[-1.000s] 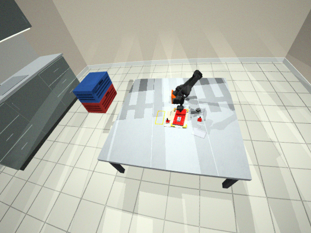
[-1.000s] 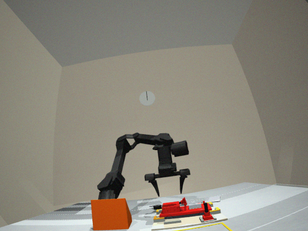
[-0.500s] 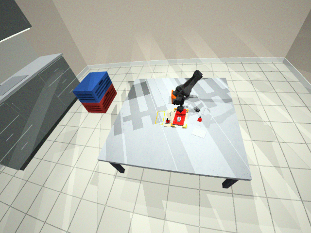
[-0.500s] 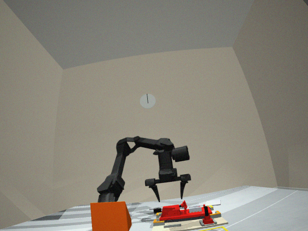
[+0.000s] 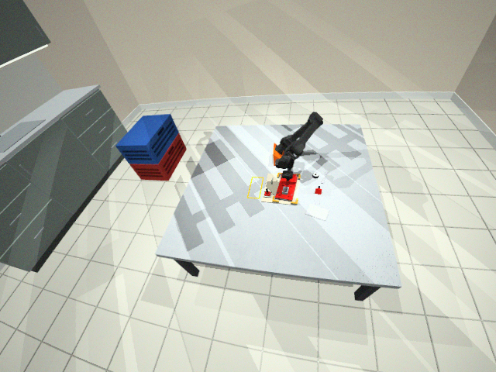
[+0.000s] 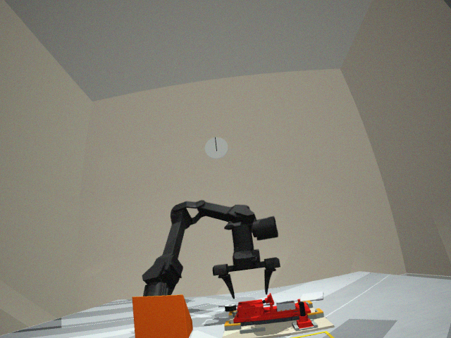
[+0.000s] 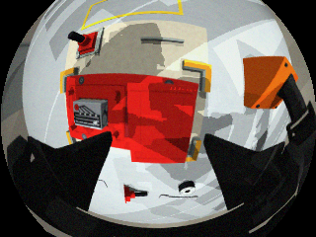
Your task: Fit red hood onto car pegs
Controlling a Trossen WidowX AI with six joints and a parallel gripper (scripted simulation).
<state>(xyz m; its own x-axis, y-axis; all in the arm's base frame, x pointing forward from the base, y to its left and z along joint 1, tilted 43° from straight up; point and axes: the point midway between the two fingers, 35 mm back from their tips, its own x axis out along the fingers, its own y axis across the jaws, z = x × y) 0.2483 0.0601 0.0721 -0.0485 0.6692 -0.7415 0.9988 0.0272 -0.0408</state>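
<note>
The hood (image 7: 154, 115), a flat red shell with a broad plain roof, fills the centre of the wrist view. It lies over the red car chassis (image 6: 271, 310), which rests in a pale jig (image 7: 132, 42) with orange-yellow corner brackets. At the chassis's left end in that view, the grey ribbed engine block (image 7: 90, 114) stands uncovered beside the hood's edge. The hood's lower edge hangs past the jig's outline toward the bottom of the frame. Whether the pegs sit in the corner holes cannot be told.

The gripper (image 6: 249, 287) hangs above the car in the lower middle of the exterior view, its dark fingers (image 6: 227, 284) spread wide and pointing down, with nothing between them and clear of the hood.

An orange block (image 6: 162, 315) stands at the lower left of the exterior view. On the table (image 5: 280, 248), a yellow outline (image 5: 255, 187) lies left of the jig.
</note>
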